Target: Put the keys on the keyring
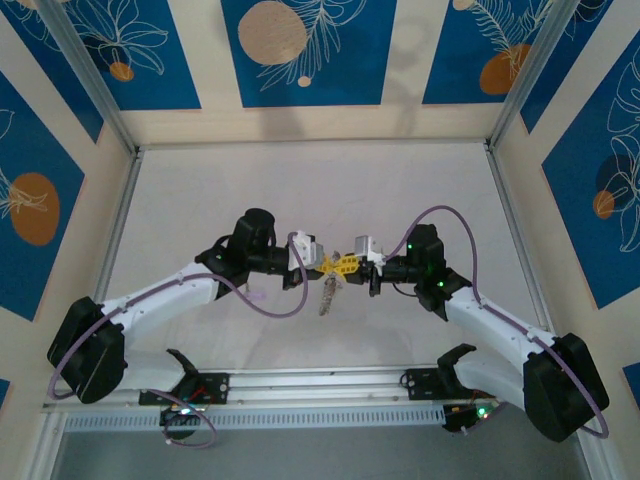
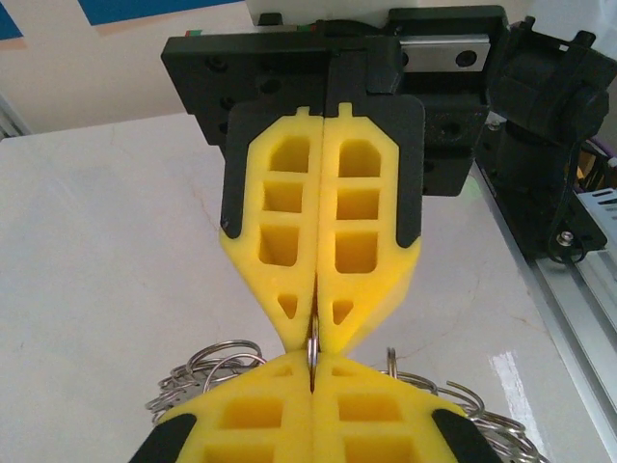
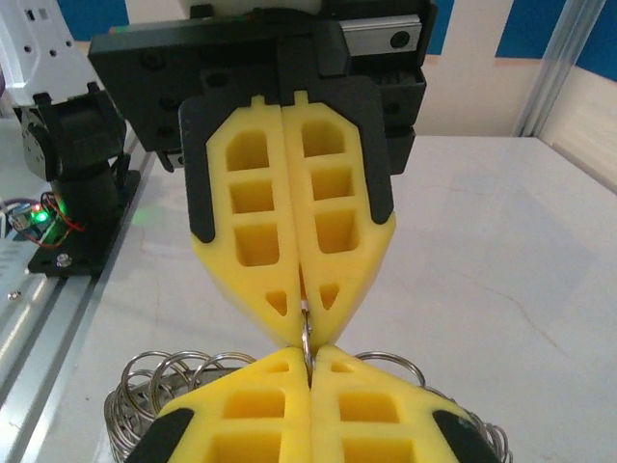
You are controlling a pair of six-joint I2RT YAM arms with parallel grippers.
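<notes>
At the centre of the top view, the left gripper point(image 1: 333, 266) and right gripper point(image 1: 350, 265) meet tip to tip, both clamped on the thin edge of the grey metal keyring point(image 1: 328, 296), which dangles beneath them above the white table point(image 1: 200, 200). Silvery wire loops point(image 2: 204, 371) fringe it.

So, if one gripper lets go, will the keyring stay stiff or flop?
Likely flop: the keyring hangs below the pinch of the left gripper and right gripper. Its many small loops would probably swing. The thin metal edge may pivot between the yellow fingers.
</notes>
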